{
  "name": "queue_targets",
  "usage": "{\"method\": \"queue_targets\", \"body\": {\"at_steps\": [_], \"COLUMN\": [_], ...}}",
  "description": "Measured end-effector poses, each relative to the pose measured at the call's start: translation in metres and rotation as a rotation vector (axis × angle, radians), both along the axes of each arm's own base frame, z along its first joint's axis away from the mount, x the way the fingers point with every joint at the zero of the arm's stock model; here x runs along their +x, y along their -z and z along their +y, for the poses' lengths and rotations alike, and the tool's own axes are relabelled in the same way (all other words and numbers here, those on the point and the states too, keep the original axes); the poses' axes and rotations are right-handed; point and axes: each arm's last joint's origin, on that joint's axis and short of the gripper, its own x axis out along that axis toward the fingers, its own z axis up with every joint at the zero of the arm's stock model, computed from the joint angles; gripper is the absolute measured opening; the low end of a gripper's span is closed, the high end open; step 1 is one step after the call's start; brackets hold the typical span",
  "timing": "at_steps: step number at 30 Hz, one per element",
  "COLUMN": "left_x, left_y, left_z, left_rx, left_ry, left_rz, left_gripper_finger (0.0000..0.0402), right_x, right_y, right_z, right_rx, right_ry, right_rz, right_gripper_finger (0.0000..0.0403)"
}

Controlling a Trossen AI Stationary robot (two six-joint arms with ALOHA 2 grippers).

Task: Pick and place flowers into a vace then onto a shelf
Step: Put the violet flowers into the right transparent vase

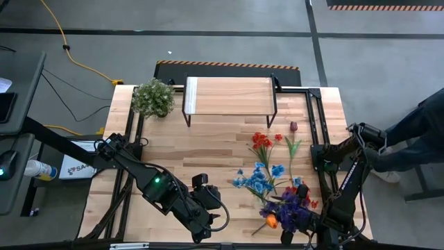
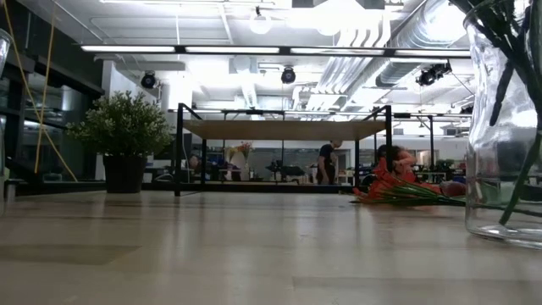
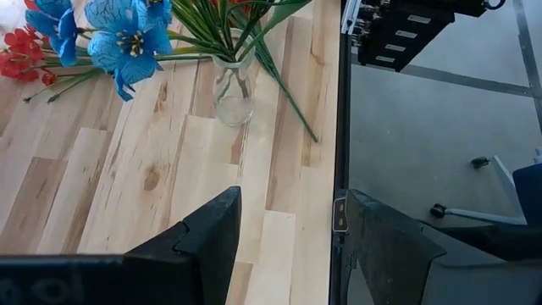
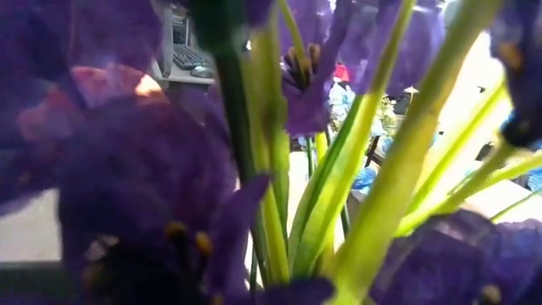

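- Table [image 1: 208, 149]: light wood planks, carrying all items below.
- Shelf [image 1: 229, 95]: standing at the table's far edge, centre; pale plank top on thin black legs. Nothing showing on top in high or low view.
- Potted plant [image 1: 153, 97]: bushy pale green in a dark pot, sitting just left of the shelf at the far edge.
- Vase [image 3: 234, 89]: clear glass, standing upright near the table's front right edge, w/ several green stems already in it. Looming large at the right edge of the low view.
- Flowers [image 1: 267, 177]: lying loose on the table's right half, btwn shelf and vase. Red blooms and a dark red tulip lying farthest back, blue blooms in the middle, purple blooms and an orange tulip bunching nearest the front, at the vase.
- Left gripper [image 3: 292, 233]: hovering over the table's front centre, well left of the vase; fingers standing apart, holding nothing.
- Right gripper [image 1: 291, 235]: sitting at the front right, right in among the purple blooms; its wrist view is filling w/ purple petals and green stems. Fingers are part open.
- Person: legs in blue jeans showing beyond the table's right edge.
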Motion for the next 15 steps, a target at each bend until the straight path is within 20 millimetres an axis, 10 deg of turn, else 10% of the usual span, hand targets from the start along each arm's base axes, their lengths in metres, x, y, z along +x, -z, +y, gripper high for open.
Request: {"method": "queue_targets", "body": {"at_steps": [15], "left_x": [0.0], "left_y": [0.0], "left_z": [0.0], "left_rx": [0.0], "left_ry": [0.0], "left_rz": [0.0], "left_gripper_finger": [0.0246], "right_x": [-0.0001], "right_y": [-0.0001], "right_z": [-0.0003], "right_rx": [-0.013], "right_ry": [0.013], "right_rz": [-0.008], "right_gripper_finger": [0.0274]}}
